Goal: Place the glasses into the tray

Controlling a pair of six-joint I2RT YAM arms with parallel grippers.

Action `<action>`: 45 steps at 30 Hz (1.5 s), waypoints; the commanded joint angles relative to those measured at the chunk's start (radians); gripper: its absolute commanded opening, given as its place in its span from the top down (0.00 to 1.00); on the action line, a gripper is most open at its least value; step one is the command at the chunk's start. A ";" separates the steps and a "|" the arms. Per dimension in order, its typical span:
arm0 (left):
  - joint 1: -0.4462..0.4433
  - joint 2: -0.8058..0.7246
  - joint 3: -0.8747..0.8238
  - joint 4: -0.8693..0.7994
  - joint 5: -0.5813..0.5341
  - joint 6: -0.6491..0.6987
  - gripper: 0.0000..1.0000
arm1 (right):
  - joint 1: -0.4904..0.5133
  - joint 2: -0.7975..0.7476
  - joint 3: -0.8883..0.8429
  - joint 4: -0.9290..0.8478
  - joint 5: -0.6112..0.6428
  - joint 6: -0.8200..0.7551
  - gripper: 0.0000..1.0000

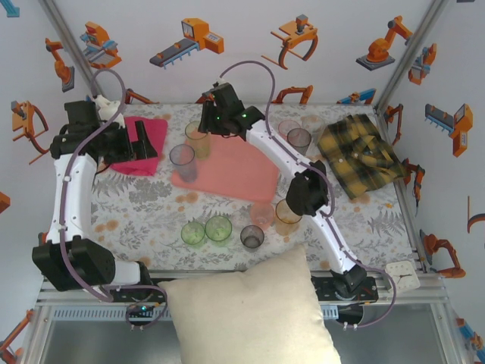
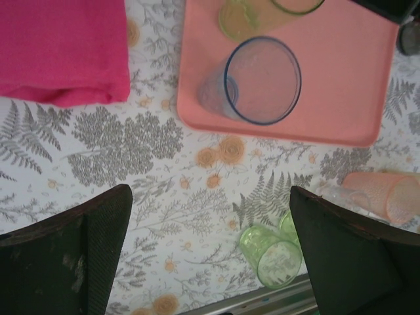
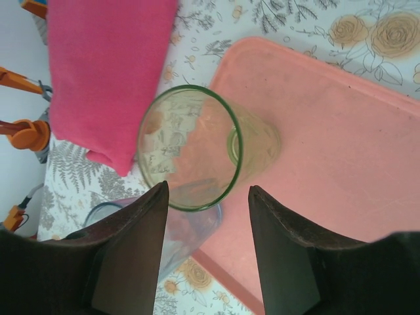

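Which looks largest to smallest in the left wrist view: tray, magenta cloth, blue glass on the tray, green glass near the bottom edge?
1. tray
2. magenta cloth (both run past the frame edge)
3. blue glass
4. green glass

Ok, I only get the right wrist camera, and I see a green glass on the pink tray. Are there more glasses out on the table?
Observer: Yes. A green glass and its green twin stand near the front edge.
Operator: What's the other arm doing?
Observer: The left gripper hangs wide open, holding nothing.
Operator: Is anything over on the far right?
Observer: A yellow plaid shirt lies there.
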 commanded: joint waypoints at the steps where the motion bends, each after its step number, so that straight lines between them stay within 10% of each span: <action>1: -0.022 0.076 0.101 0.017 0.041 -0.021 0.03 | -0.005 -0.119 -0.010 -0.004 0.002 -0.031 0.50; 20: -0.273 0.832 0.977 -0.260 -0.096 0.146 0.19 | 0.075 -0.913 -0.852 -0.236 0.359 -0.030 0.54; 30: -0.347 0.917 0.997 -0.247 -0.164 0.170 0.27 | 0.172 -1.241 -1.217 -0.257 0.464 0.150 0.56; 45: -0.350 0.968 0.983 -0.219 -0.230 0.122 0.46 | 0.219 -1.294 -1.273 -0.282 0.500 0.204 0.56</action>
